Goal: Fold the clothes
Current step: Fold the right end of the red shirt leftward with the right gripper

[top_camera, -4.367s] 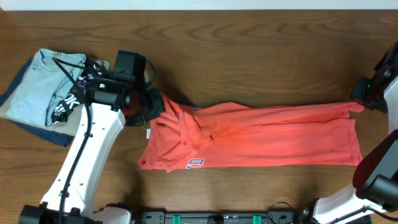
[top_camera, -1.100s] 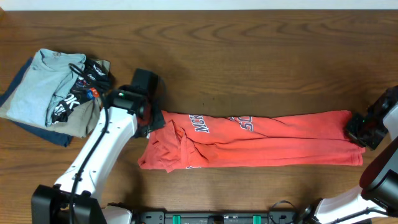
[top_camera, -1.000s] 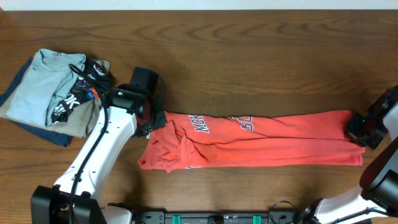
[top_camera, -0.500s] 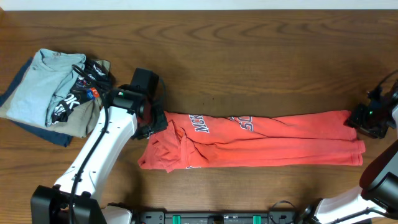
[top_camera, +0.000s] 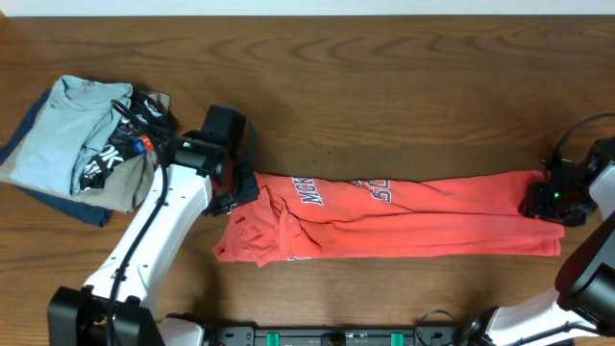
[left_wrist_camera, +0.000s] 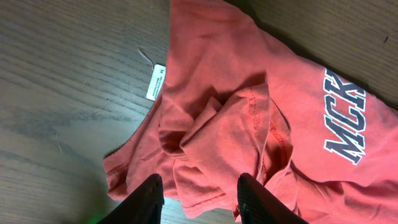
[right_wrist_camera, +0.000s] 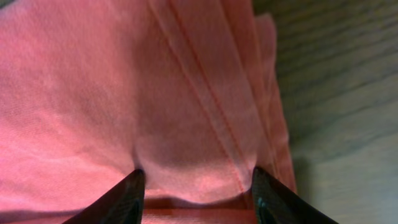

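Note:
The clothes, a coral-red T-shirt point(top_camera: 423, 229), lie as a long strip across the table, with white-edged navy lettering point(top_camera: 348, 192) facing up on the far layer. My left gripper point(top_camera: 241, 188) hovers over the bunched collar end. In the left wrist view this gripper point(left_wrist_camera: 200, 202) is open, and a crumpled sleeve fold point(left_wrist_camera: 233, 143) lies under the gap, not pinched. At the hem end sits my right gripper point(top_camera: 541, 202). Seen from the right wrist, it point(right_wrist_camera: 199, 198) is open, its tips resting on the stitched hem point(right_wrist_camera: 211, 106), which bulges between them.
A pile of folded garments sits at the far left: a light blue-grey shirt point(top_camera: 62, 135), a black one with white print point(top_camera: 120, 144) and a tan layer below. A white label point(left_wrist_camera: 155, 82) sticks out of the collar. Bare wood point(top_camera: 404, 86) lies beyond the shirt.
The right gripper has opened, let go of the hem and shifted a little left. Before that the far half was folded over, turning the lettering up. The left arm has barely moved.

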{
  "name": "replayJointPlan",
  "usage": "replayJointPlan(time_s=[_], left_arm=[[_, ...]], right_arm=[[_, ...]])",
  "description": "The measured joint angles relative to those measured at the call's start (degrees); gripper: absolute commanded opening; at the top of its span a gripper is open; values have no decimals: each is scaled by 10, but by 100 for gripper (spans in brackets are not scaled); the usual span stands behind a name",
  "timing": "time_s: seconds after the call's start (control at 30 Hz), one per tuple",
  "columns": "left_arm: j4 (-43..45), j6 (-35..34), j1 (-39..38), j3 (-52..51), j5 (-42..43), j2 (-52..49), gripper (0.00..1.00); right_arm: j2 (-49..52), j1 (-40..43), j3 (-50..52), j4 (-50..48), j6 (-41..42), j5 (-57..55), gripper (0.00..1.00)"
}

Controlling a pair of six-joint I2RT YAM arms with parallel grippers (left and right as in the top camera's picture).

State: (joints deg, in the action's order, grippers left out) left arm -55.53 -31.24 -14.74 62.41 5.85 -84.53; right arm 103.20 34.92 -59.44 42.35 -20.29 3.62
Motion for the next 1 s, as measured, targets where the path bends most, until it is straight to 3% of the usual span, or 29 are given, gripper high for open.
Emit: replayJointPlan(time_s=[0.07, 0.13, 0.9, 1.0], left_arm=[[0, 0, 0, 0, 0, 0, 41], [0, 0, 0, 0, 0, 0, 41], [-4, 0, 0, 0, 0, 0, 41], [-4, 0, 0, 0, 0, 0, 41]], right_arm=[[-2, 0, 2, -7, -2, -2, 76], [-2, 0, 3, -20, -8, -7, 79], [-7, 2, 22, -37, -11, -11, 71], [-10, 2, 26, -42, -11, -8, 67]])
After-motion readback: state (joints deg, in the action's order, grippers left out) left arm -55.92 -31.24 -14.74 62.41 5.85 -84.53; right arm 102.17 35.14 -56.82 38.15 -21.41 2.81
